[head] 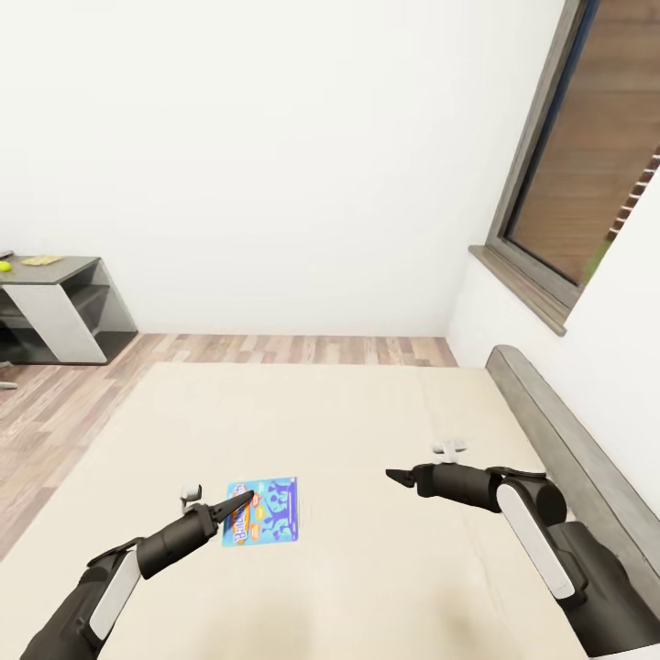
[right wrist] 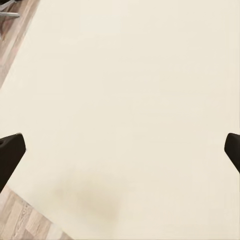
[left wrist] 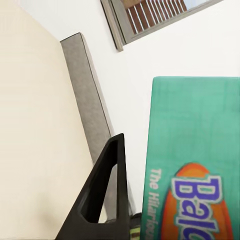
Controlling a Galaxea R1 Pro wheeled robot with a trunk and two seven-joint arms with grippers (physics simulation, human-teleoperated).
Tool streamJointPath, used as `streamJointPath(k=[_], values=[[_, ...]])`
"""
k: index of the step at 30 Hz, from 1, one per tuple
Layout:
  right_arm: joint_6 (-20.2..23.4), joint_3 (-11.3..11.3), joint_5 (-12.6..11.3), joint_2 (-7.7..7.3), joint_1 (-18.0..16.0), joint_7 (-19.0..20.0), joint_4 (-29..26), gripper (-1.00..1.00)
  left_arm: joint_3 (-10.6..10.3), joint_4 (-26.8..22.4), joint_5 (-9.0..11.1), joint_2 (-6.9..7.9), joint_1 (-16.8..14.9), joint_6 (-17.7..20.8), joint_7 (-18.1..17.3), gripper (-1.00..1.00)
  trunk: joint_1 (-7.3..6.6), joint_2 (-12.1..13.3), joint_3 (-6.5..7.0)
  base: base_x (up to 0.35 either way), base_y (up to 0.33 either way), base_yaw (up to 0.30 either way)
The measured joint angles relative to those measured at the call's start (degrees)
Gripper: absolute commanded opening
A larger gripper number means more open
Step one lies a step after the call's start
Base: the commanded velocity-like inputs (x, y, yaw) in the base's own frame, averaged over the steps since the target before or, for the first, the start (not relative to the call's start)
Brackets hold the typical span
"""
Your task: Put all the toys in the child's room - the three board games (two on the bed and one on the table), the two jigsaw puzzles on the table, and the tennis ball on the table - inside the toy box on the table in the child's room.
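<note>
Probably a home bedroom: beige bed [head: 385,431], wood-plank floor [head: 302,348], dark-framed window [head: 587,156], white walls.

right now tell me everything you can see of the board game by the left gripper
The thin rectangular board game box with the blue cartoon lid and orange-and-white lettering is held up by the left gripper above the beige mattress, its short edges roughly facing the camera. The left gripper overlaps its near-left edge. In the left wrist view it looks green-edged, with purple "Bal" on an orange oval; the gripper is clamping it.
</note>
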Motion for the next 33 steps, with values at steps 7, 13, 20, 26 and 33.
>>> streamJointPath(k=[7,13,20,26,33], values=[[0.0,0.0,0.0,0.00,0.0,0.0,0.0,1.00,0.0,0.0,0.0,0.00,0.0,0.0,0.0,-1.00,0.00,0.0,0.00,0.000,0.267,0.000],[0.0,0.0,0.0,0.00,0.0,0.0,0.0,1.00,0.0,0.0,-0.1,0.00,0.0,0.0,0.1,-1.00,0.00,0.0,0.00,0.004,0.256,0.000],[0.0,0.0,0.0,0.00,0.0,0.0,0.0,1.00,0.0,0.0,0.0,0.00,0.0,0.0,0.1,-1.00,0.00,0.0,0.00,0.005,0.098,0.000],[0.0,-0.1,0.0,0.00,0.0,0.0,0.0,1.00,0.1,0.0,0.0,0.00,0.0,0.0,0.2,-1.00,0.00,0.0,0.00,0.001,0.022,0.000],[0.0,-0.2,0.0,0.00,0.0,0.0,0.0,1.00,0.1,0.0,0.0,0.00,0.0,0.1,0.3,-1.00,0.00,0.0,0.00,0.000,0.005,0.000]])
